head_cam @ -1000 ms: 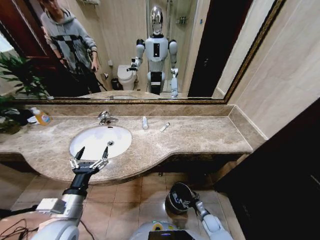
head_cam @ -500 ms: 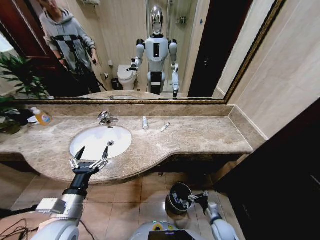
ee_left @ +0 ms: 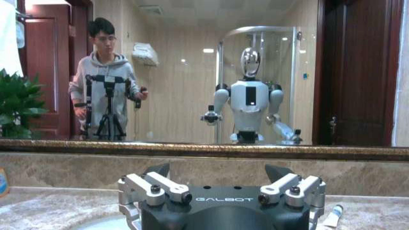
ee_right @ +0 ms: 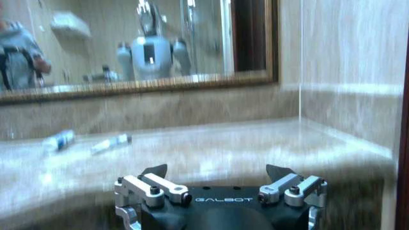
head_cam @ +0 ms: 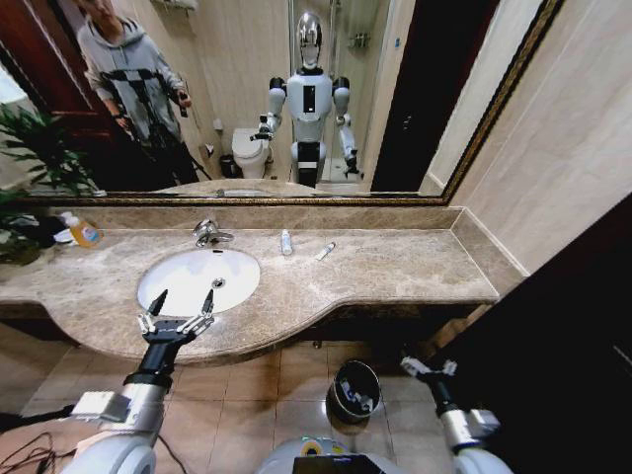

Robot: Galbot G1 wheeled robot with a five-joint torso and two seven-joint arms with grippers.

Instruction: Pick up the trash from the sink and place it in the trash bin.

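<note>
One tool (head_cam: 425, 368) risen beside bin (head_cam: 353, 390).

A beige marble worktop (head_cam: 395, 269) runs along the wall ahead of the left tool (head_cam: 181, 299), its front edge curving outward. Above it a wide mirror (head_cam: 247, 99) in a dark gold frame reflects a tiled bathroom with a toilet (head_cam: 250, 153), a glass shower enclosure and a dark wooden door (head_cam: 59, 69). Beige tiled walls (head_cam: 553, 148) rise beyond the right tool (head_cam: 427, 368), next to a dark wooden door (head_cam: 563, 355). The floor (head_cam: 286, 385) below both tools is brown tile. A green plant (head_cam: 35, 158) stands at the far left end of the worktop.
</note>
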